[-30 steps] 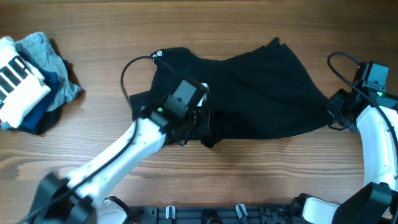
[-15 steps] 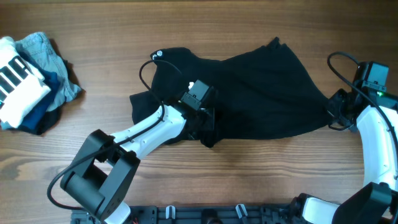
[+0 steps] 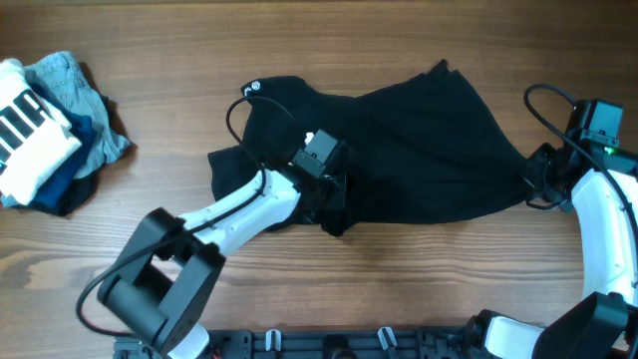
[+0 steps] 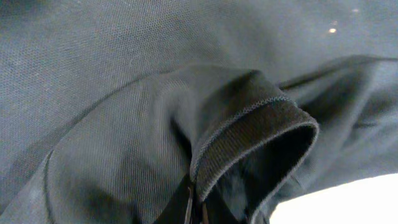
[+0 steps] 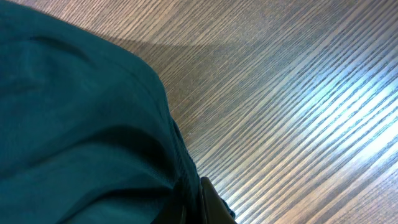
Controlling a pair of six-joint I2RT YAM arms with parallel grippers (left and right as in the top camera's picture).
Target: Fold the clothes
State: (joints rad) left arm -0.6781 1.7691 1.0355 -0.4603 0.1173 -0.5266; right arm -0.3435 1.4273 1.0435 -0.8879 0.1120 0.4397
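Observation:
A black garment [image 3: 419, 150] lies crumpled and spread across the middle of the table. My left gripper [image 3: 334, 199] sits at its lower front edge, shut on a fold of the cloth. In the left wrist view the jaws [image 4: 196, 211] pinch the fabric just under a ribbed cuff [image 4: 249, 140] that stands up in a loop. My right gripper [image 3: 533, 182] is at the garment's right edge. In the right wrist view it [image 5: 193, 202] is shut on the hem of the dark cloth [image 5: 74, 124], low over the wood.
A pile of other clothes [image 3: 45, 130], with a black-and-white striped piece, a blue one and a grey one, lies at the far left edge. Bare wooden table [image 3: 419, 269] runs along the front, and more shows behind the garment.
My left arm came down at the garment's front edge, and its jaws closed on the fold by the cuff. The right arm has not moved.

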